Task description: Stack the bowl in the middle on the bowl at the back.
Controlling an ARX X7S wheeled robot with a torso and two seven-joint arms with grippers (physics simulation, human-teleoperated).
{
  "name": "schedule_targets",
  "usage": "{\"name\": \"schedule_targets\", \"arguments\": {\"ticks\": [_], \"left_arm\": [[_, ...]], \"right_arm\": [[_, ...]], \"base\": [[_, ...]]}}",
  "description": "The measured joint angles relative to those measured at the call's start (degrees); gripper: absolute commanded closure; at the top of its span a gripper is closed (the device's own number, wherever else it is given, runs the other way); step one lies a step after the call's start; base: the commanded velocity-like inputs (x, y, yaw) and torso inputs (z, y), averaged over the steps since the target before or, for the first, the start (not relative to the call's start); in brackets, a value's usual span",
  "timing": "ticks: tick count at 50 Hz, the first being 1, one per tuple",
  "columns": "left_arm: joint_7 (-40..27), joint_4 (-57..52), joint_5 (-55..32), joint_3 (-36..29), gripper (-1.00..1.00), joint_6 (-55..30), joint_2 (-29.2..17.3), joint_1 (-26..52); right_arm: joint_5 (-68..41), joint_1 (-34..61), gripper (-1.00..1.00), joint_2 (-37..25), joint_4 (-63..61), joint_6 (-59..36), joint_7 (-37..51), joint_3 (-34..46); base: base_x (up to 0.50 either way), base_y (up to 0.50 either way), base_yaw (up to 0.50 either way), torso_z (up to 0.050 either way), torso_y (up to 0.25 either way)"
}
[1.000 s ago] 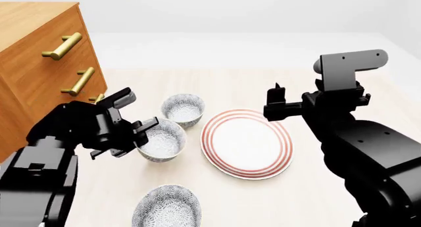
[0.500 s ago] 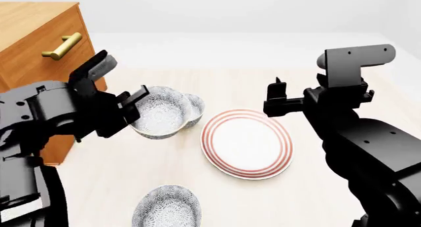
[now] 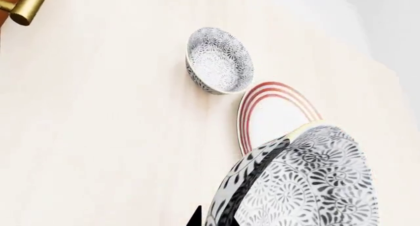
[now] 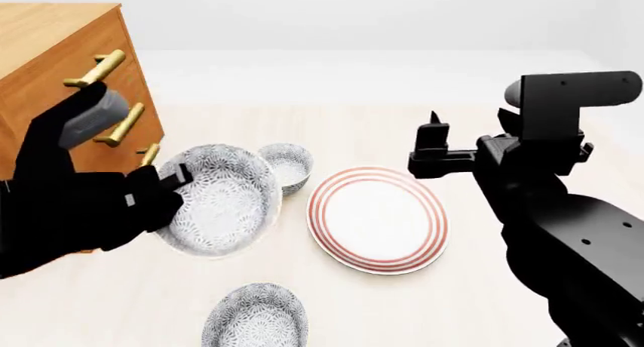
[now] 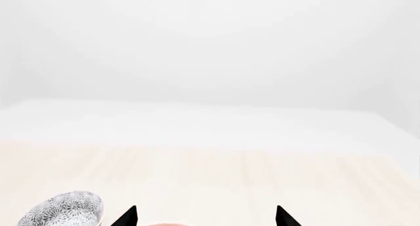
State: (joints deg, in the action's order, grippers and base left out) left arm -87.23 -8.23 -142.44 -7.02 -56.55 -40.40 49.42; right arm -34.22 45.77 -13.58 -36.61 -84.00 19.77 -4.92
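Half the back bowl seemingly hides behind the middle bowl

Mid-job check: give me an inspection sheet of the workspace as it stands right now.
Surface: pale wooden table, bare between items.
Job's things: middle bowl lifted and tilted in the left claw; back bowl upright on the table.
Clutter: third speckled bowl at the front; red-ringed plate beside the bowls.
Grippers: left claw shut on the middle bowl's rim; right claw open, holding nothing, raised over the plate's far side.
Cables: nothing seen.
Surroundings: wooden drawer cabinet with brass handles at the left; white walls.
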Motion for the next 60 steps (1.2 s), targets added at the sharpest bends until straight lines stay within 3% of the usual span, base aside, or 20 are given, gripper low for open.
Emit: {"name": "schedule_targets", "arguments": {"ticks": [10, 22, 60], "left_arm": [[-0.01, -10.37, -6.29, -3.99, 1.0, 4.73, -5.55, -5.73], [1.29, -16.23, -8.04, -6.45, 1.0, 7.36, -8.71, -10.14], [5.41, -18.49, -3.54, -11.4, 1.0, 8.63, -9.52, -13.11]], "right_arm": [[-2.74, -0.08, -1.0, 0.5, -3.51, -3.11, 1.87, -2.93], [-6.03, -0.2, -1.0, 0.11, -5.03, -4.26, 4.35, -4.79], [-16.2, -1.5, -1.0, -2.43, -5.53, -4.14, 11.67, -7.65]], "base": [[0.0, 0.0, 0.0, 0.0, 0.0], [0.0, 0.0, 0.0, 0.0, 0.0], [0.0, 0.0, 0.0, 0.0, 0.0]]}}
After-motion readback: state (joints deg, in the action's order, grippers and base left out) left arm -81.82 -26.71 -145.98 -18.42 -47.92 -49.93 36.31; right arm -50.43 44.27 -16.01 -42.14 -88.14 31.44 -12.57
